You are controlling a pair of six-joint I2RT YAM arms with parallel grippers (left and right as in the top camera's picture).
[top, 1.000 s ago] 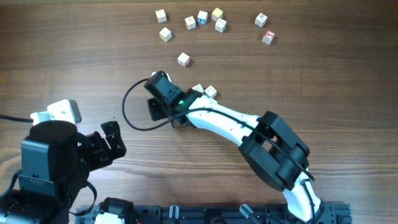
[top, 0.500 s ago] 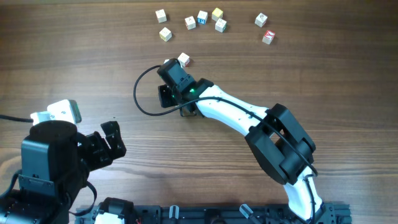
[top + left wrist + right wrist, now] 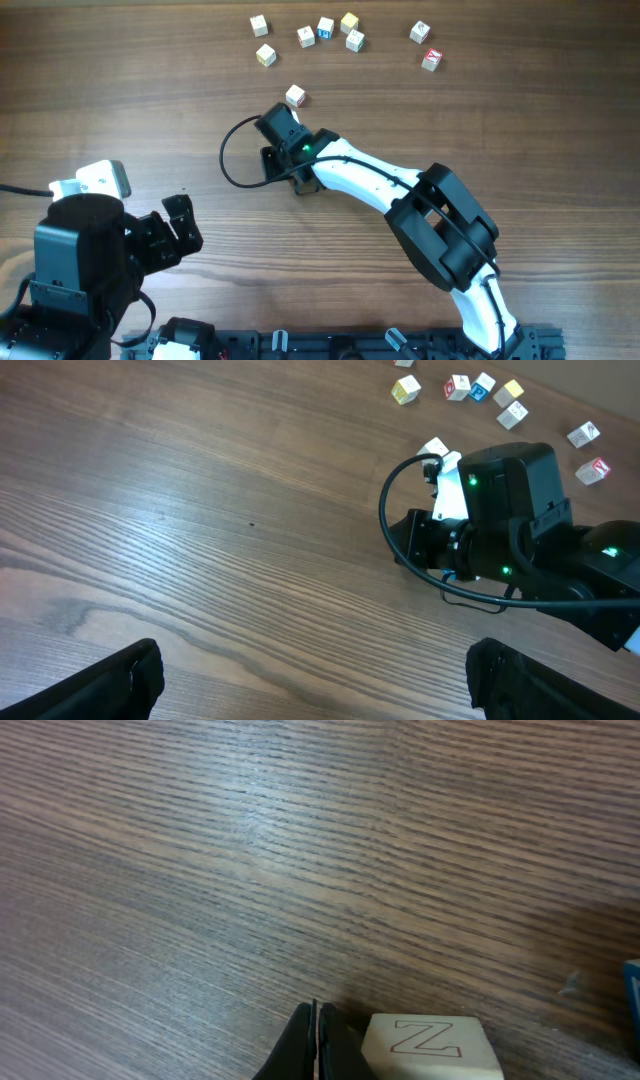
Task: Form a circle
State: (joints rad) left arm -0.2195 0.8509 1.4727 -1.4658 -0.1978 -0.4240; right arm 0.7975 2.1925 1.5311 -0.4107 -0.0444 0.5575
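At the near left corner of the worktop (image 3: 120,110) the left gripper (image 3: 312,660) hangs with its jaws spread wide and nothing between them, well apart from the work. Towards the far edge sit a stray cube (image 3: 259,24) and a second stray cube (image 3: 265,55) nearer the middle, neither yet brought in. Next comes the right gripper (image 3: 315,1032), its fingers pressed together on nothing, tips just beside a cube marked Z (image 3: 432,1045); whether they touch it cannot be told, and the closed tips look set to nudge rather than lift. Beyond it, close to the far edge, lies the circle (image 3: 328,30): so far only about four cubes, one with a blue face, bunched in a loose arc and not a closed ring. Further right, a pale cube (image 3: 420,33) and a red-faced cube (image 3: 431,60) lie apart from the bunch. By this showing the job is partly done, with the ring to be closed and several cubes left outside
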